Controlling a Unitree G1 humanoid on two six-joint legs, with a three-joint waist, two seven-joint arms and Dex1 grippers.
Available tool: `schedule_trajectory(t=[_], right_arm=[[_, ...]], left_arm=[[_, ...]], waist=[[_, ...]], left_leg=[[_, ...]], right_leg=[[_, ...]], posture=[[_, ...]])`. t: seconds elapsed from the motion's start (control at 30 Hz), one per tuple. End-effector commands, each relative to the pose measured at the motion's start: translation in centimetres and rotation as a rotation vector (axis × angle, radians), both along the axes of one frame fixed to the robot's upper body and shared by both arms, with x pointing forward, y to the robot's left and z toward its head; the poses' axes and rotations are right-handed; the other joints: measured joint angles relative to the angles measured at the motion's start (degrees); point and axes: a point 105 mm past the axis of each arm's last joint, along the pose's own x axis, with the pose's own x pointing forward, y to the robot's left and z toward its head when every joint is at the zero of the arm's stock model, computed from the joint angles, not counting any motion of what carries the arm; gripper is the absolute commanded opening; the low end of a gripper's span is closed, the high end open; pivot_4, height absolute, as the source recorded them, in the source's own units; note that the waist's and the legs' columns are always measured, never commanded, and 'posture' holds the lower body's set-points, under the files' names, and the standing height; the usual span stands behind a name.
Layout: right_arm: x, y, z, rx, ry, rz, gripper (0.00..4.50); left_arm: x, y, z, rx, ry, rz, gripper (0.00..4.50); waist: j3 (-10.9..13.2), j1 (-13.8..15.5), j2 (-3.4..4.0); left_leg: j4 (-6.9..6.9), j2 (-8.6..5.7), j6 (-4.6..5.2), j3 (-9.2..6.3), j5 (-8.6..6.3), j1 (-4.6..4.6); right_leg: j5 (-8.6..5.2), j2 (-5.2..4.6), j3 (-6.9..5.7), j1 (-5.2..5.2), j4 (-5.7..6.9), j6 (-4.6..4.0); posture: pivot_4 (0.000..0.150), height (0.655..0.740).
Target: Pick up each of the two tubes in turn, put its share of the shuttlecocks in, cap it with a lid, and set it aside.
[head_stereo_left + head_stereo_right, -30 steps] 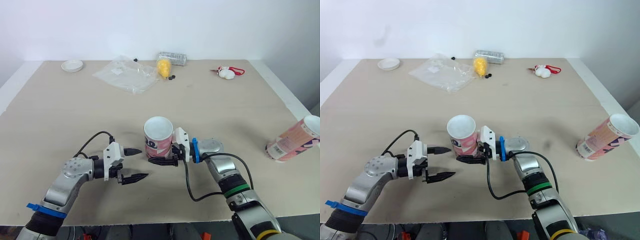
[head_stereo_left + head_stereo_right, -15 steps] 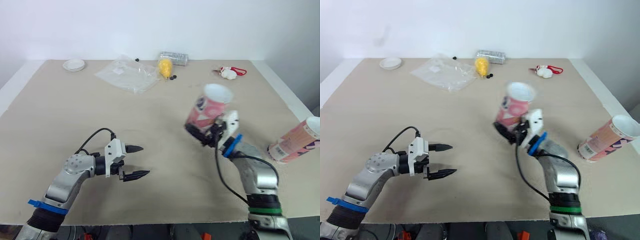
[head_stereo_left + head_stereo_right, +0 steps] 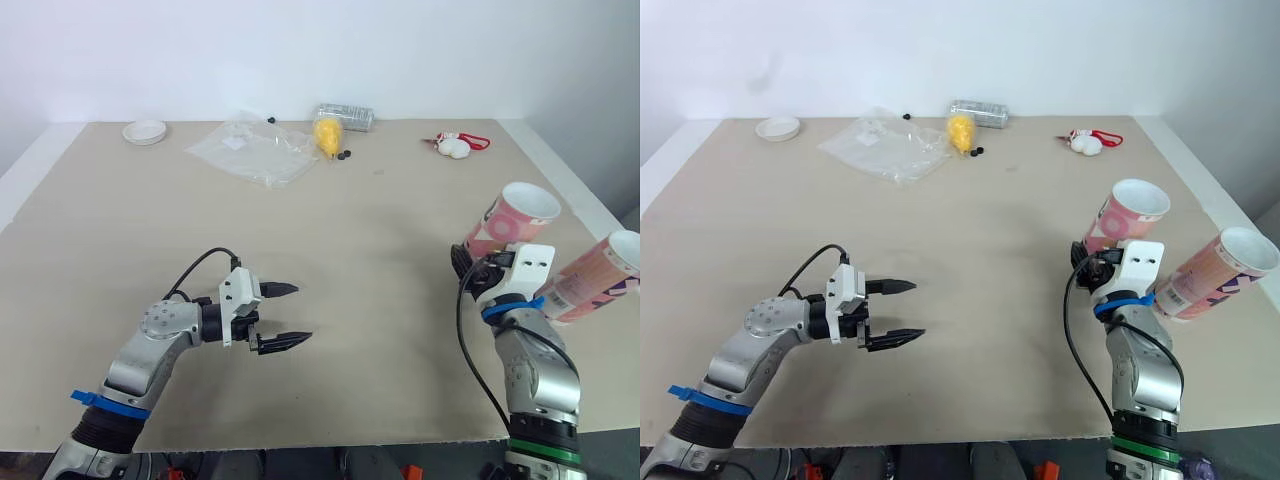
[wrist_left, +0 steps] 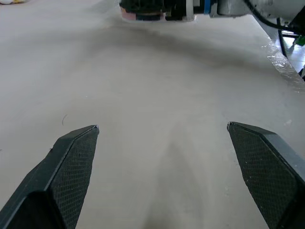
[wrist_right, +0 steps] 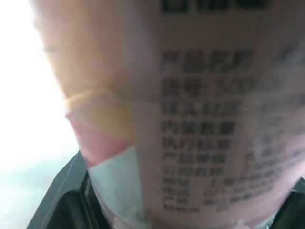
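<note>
left gripper (image 3: pixel 300 312) was spread, empty, over the table (image 3: pixel 150 230) near its front edge. right gripper (image 3: pixel 478 268) pinched the base of a tilted pink tube (image 3: pixel 505 220) by the right edge; second tube (image 3: pixel 600 275) sat just beside. far edge: plastic bag (image 3: pixel 255 148), yellow object (image 3: pixel 326 133), white dish (image 3: pixel 146 130).

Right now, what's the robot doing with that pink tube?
The right pincer grips a pink tube near its base and holds it tilted, open end up, over the right side of the table. A second tube rests beside it at the table's edge, also uncapped. The left pincer is open and empty over the table.
</note>
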Motion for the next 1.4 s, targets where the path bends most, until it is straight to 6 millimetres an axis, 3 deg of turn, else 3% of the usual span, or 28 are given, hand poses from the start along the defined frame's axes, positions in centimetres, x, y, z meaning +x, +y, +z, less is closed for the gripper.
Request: schedule_trajectory(t=[0.03, 0.1, 0.37, 0.87, 1.1, 1.23, 1.33, 1.4], right_arm=[[0.0, -0.3, 0.3, -0.023, -0.021, 0.004, 3.62], [0.0, -0.2, 0.1, -0.029, -0.013, 0.006, 4.48], [-0.5, 0.1, -0.2, -0.03, 0.004, 0.026, 4.48], [-6.1, 0.0, 1.0, -0.044, 0.045, 0.056, 4.48], [-9.7, 2.8, 0.6, -0.257, 0.116, 0.345, 4.48], [-11.2, 5.1, 0.1, -0.298, 0.097, 0.619, 4.48], [-11.1, 7.5, 0.6, -0.34, 0.011, 0.854, 4.48], [-9.6, 8.5, 0.8, -0.365, -0.032, 0.931, 4.48]], left_arm=[[-0.2, -0.3, 0.9, -0.017, -0.03, -0.01, 4.5], [-0.2, -0.2, 0.9, -0.015, -0.03, -0.009, 4.5], [-0.2, 0.0, 0.7, -0.002, -0.028, -0.004, 4.5], [0.4, -0.1, 0.2, 0.004, -0.019, -0.026, 4.5], [1.2, 0.1, 0.0, 0.013, -0.027, -0.016, 4.5], [1.5, 0.5, -0.2, 0.015, -0.032, 0.027, 4.5], [1.6, 0.9, -0.4, 0.019, -0.039, 0.073, 4.5], [1.7, 1.3, -0.4, 0.011, -0.032, 0.111, 4.5]], waist=[[0.0, 0.0, 0.01], [0.0, 0.0, 0.02], [0.0, 0.0, 0.02], [0.0, 0.0, 0.13], [-0.1, 0.1, 0.19], [-0.1, 0.0, 0.18], [-0.1, -0.1, 0.15], [0.0, -0.3, 0.07]], left_leg=[[0.0, 0.0, 0.0, 0.0, 0.0, 0.0], [0.0, 0.0, 0.0, 0.0, 0.0, 0.0], [0.0, 0.0, 0.0, -0.01, 0.0, 0.01], [0.02, 0.0, 0.01, -0.02, 0.01, 0.01], [0.05, -0.01, 0.03, 0.01, 0.02, 0.01], [0.06, 0.01, 0.03, 0.02, 0.02, 0.04], [0.14, 0.01, 0.03, 0.04, 0.02, 0.08], [0.22, 0.03, 0.06, 0.08, 0.04, 0.12]], right_leg=[[0.0, 0.0, 0.0, 0.0, 0.0, 0.0], [0.0, 0.01, 0.0, -0.01, 0.0, -0.01], [0.0, 0.01, 0.0, 0.0, 0.0, 0.0], [-0.13, -0.01, 0.0, 0.02, 0.0, -0.21], [-0.16, -0.02, 0.02, 0.03, -0.01, -0.23], [-0.14, -0.01, 0.01, 0.04, -0.01, -0.24], [-0.07, -0.01, 0.02, 0.07, -0.01, -0.22], [0.03, -0.01, 0.02, 0.11, -0.01, -0.23]], posture=[[0.15, 0.74], [0.15, 0.74], [0.15, 0.74], [0.15, 0.74], [0.15, 0.74], [0.15, 0.74], [0.15, 0.74], [0.15, 0.74]])
